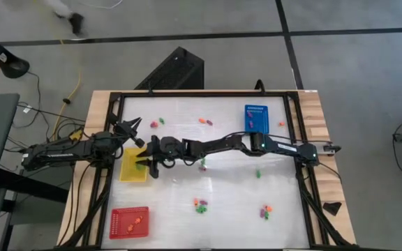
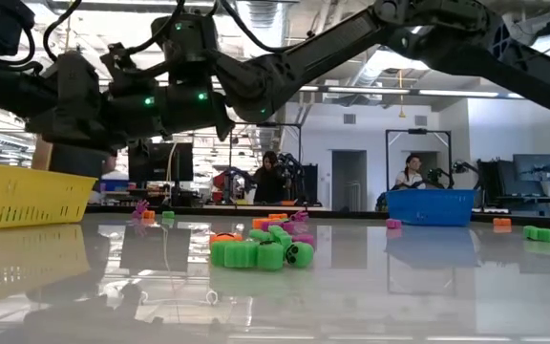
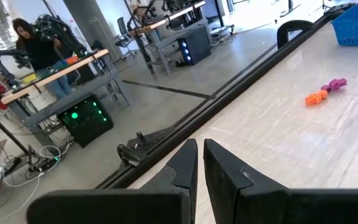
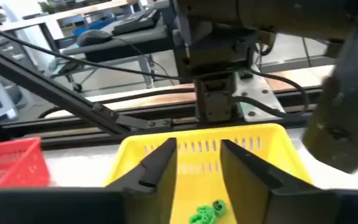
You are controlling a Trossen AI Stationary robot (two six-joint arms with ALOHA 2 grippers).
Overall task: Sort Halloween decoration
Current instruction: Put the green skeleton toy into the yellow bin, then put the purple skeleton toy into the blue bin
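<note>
right pincer (image 4: 197, 163) open above yellow tray (image 4: 263, 138), green piece (image 4: 205, 213) in tray below it; left pincer (image 3: 200, 163) closed, parked just left of tray.

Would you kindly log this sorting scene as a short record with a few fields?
right gripper: open, over the yellow tray
green piece: lies in the yellow tray under the right gripper
left gripper: shut, holds nothing, near the table's far left edge
red tray: near left, holds orange pieces
blue tray: far right of centre
loose pieces: scattered in small clusters on the table
</note>
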